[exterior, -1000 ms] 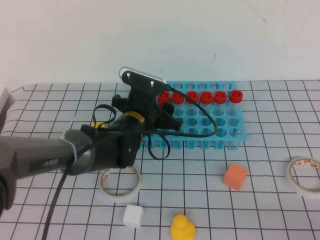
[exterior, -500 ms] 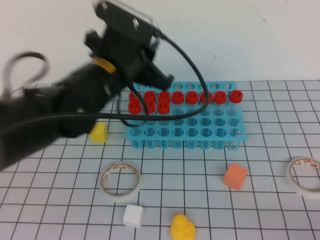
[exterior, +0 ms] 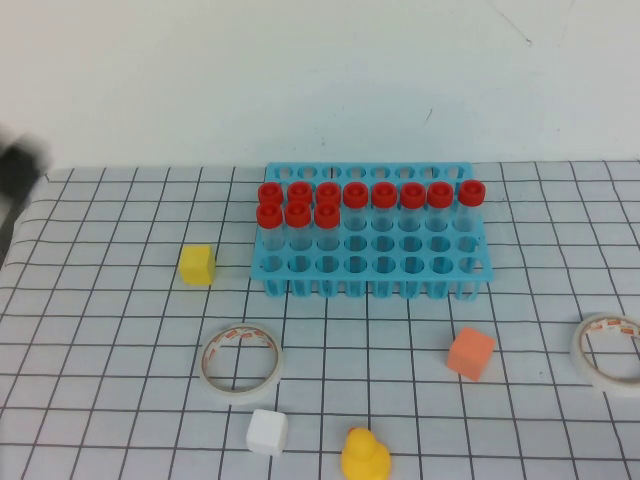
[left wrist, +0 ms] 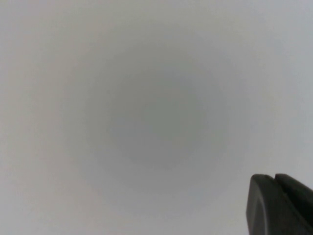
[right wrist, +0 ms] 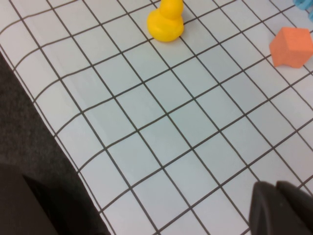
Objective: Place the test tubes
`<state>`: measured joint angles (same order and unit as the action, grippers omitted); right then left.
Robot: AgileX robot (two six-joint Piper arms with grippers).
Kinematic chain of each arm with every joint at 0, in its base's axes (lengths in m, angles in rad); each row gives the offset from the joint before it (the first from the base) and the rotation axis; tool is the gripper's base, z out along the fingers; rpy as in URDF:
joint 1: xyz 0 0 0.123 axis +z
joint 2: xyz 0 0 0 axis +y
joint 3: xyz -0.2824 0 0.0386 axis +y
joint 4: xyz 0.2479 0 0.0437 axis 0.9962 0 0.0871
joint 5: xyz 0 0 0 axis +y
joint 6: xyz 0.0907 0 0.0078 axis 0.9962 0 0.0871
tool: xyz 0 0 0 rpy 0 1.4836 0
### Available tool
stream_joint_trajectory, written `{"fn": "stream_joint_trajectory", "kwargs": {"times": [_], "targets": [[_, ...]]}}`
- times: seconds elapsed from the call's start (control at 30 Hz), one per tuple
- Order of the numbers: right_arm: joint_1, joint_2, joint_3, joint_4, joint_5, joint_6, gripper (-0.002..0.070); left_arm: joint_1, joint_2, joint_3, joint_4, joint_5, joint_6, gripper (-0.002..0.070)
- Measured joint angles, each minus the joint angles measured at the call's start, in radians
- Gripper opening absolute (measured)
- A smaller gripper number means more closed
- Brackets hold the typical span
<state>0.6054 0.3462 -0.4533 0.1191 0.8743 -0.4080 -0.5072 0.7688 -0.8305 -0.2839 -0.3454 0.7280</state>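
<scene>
On the tabletop (exterior: 100, 320), toward the back, you have the rack (exterior: 370, 285) standing square with eleven red-capped tubes (exterior: 355, 194) upright in it. Eight stand side by side in one row near the back. Three more stand in the next row forward, at the rack's left end. The holes in front of them are open.

Loose things lie around the rack, none touching it:
- A yellow cube (exterior: 197, 265) sits just left of the rack.
- A tape roll (exterior: 241, 389) lies flat nearer you, with a white cube (exterior: 267, 432) and a duck (exterior: 365, 455) close to the front edge.
- An orange cube (exterior: 470, 353) sits in front of the rack's right end.
- A second roll (exterior: 604, 384) is cut off by the right edge of the high view.

Your left pincer (left wrist: 275, 183) is closed tight on nothing, its dark tips pressed together against a blank pale background. In the high view only a dark blur of the left arm (exterior: 18, 172) shows, at the far left edge.

Your right pincer (right wrist: 276, 188) is likewise closed and empty. It hangs over the bare grid near the tabletop's edge, well apart from the duck and the orange cube that its wrist view shows. It is outside the high view.
</scene>
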Motion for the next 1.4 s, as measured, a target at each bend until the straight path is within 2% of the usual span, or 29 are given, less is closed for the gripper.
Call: {"fn": "stream_joint_trajectory", "kwargs": {"times": [0.13,0.2,0.23,0.37,0.47,0.57,0.77,0.93,1.0,1.1,1.17,1.27,1.4], "targets": [[0.0,0.0,0.0,0.0,0.0,0.0,-0.0001,0.09,-0.198,0.131,0.007,0.091,-0.017,0.0001],[0.0,0.0,0.0,0.0,0.0,0.0,-0.0001,0.162,-0.269,0.181,0.022,0.168,-0.049,0.0001],[0.0,0.0,0.0,0.0,0.0,0.0,-0.0001,0.235,-0.312,0.215,0.045,0.231,-0.102,0.0],[0.0,0.0,0.0,0.0,0.0,0.0,-0.0001,0.391,-0.364,0.258,0.081,0.34,-0.263,0.0],[0.0,0.0,0.0,0.0,0.0,0.0,-0.0001,0.475,-0.393,0.293,0.101,0.372,-0.377,0.0],[0.0,0.0,0.0,0.0,0.0,0.0,-0.0001,0.529,-0.419,0.348,0.079,0.371,-0.421,0.0],[0.0,0.0,0.0,0.0,0.0,0.0,-0.0001,0.538,-0.433,0.48,-0.06,0.353,-0.274,0.0],[0.0,0.0,0.0,0.0,0.0,0.0,-0.0001,0.538,-0.434,0.502,-0.073,0.335,-0.255,0.0],[0.0,0.0,0.0,0.0,0.0,0.0,-0.0001,0.538,-0.434,0.502,0.035,0.345,-0.334,0.0],[0.0,0.0,0.0,0.0,0.0,0.0,-0.0001,0.538,-0.434,0.502,0.316,0.351,-0.684,0.0],[0.0,0.0,0.0,0.0,0.0,0.0,-0.0001,0.538,-0.434,0.502,0.425,0.355,-0.881,0.0],[0.0,0.0,0.0,0.0,0.0,0.0,-0.0001,0.538,-0.434,0.502,0.497,0.387,-0.971,0.0],[0.0,0.0,0.0,0.0,0.0,0.0,-0.0001,0.538,-0.434,0.512,0.519,0.469,-0.959,0.0]]}}
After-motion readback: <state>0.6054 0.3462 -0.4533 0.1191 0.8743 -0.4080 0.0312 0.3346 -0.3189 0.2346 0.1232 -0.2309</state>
